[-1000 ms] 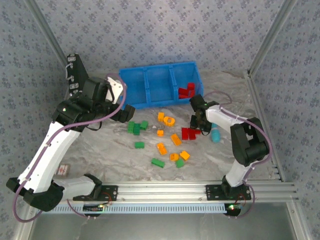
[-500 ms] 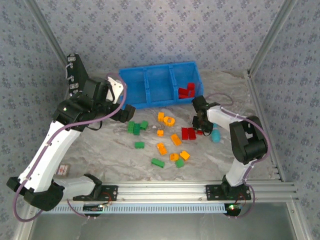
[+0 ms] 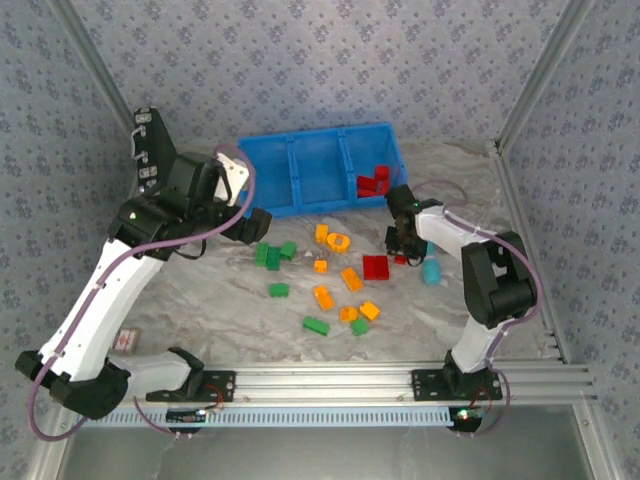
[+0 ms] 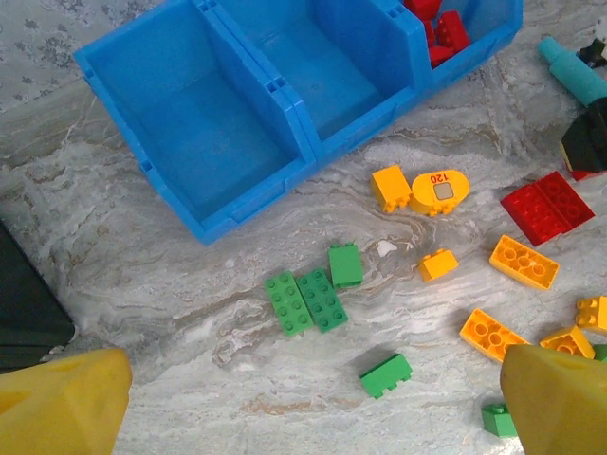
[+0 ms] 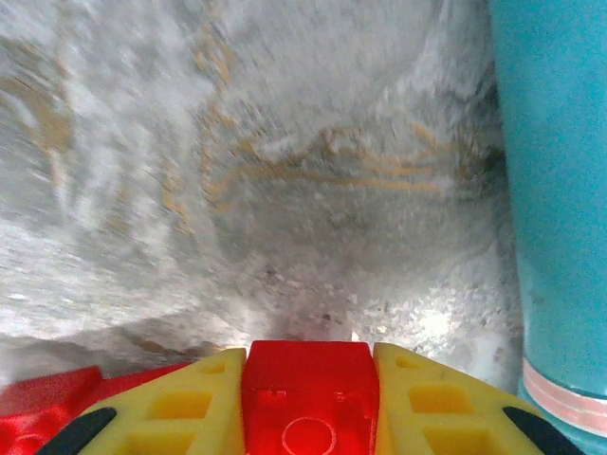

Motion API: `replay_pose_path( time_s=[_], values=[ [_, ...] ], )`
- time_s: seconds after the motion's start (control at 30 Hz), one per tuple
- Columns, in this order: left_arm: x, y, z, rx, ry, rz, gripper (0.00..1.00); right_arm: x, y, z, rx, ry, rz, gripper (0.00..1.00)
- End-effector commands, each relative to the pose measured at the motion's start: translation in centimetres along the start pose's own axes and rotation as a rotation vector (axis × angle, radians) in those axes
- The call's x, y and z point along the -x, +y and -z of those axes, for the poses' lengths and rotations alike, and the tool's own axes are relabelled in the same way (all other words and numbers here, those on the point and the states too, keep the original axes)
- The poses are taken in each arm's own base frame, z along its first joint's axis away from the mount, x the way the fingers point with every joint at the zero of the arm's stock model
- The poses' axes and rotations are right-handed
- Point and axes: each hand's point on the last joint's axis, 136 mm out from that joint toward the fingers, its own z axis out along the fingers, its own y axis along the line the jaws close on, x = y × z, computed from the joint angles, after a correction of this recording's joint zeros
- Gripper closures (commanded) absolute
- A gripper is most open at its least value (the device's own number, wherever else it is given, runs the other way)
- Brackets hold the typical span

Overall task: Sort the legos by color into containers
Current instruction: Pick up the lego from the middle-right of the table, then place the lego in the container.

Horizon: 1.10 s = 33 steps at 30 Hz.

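My right gripper (image 5: 308, 417) is shut on a small red brick (image 5: 308, 393), low over the marble table; from above, the right gripper (image 3: 400, 248) sits just right of a flat red brick (image 3: 376, 267). The left gripper (image 4: 318, 403) hangs open and empty above the green bricks (image 4: 308, 301), its yellow fingertips (image 4: 62, 403) wide apart. Green (image 3: 270, 255) and orange-yellow bricks (image 3: 333, 240) lie scattered mid-table. The blue bin (image 3: 292, 172) stands at the back; several red bricks (image 3: 373, 182) lie in its right compartment, and the other two compartments look bare.
A teal stick (image 3: 431, 268) lies just right of my right gripper, close beside it in the right wrist view (image 5: 555, 190). A black case (image 4: 28, 303) lies left of the bin. Patterned walls and metal rails bound the table.
The right gripper closed on the small red brick beside the flat red one and shifted slightly right. The left arm barely moved and stayed open.
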Motion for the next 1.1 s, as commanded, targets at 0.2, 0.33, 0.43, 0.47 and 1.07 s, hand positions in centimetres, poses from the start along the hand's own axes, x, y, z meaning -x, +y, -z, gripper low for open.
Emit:
replay_pose_path(
  time_s=[0.2, 0.33, 0.43, 0.47, 1.07],
  values=[
    [0.9, 1.1, 1.0, 0.050, -0.028, 0.008, 0.00, 9.6, 3.7, 4.4, 0.071, -0.167, 0.066, 0.69],
    [0.8, 1.3, 0.7, 0.059, -0.014, 0.008, 0.00, 13.7, 5.4, 3.9, 0.086, -0.208, 0.093, 0.69],
    [0.6, 1.5, 0.4, 0.068, -0.004, 0.009, 0.00, 16.1, 6.6, 2.7, 0.094, -0.211, 0.113, 0.68],
    [0.5, 1.6, 0.4, 0.071, 0.001, 0.011, 0.00, 16.8, 7.0, 2.3, 0.097, -0.211, 0.117, 0.68],
    [0.5, 1.7, 0.8, 0.062, -0.017, 0.025, 0.00, 14.9, 7.5, 5.9, 0.119, -0.259, 0.166, 0.46]
  ],
)
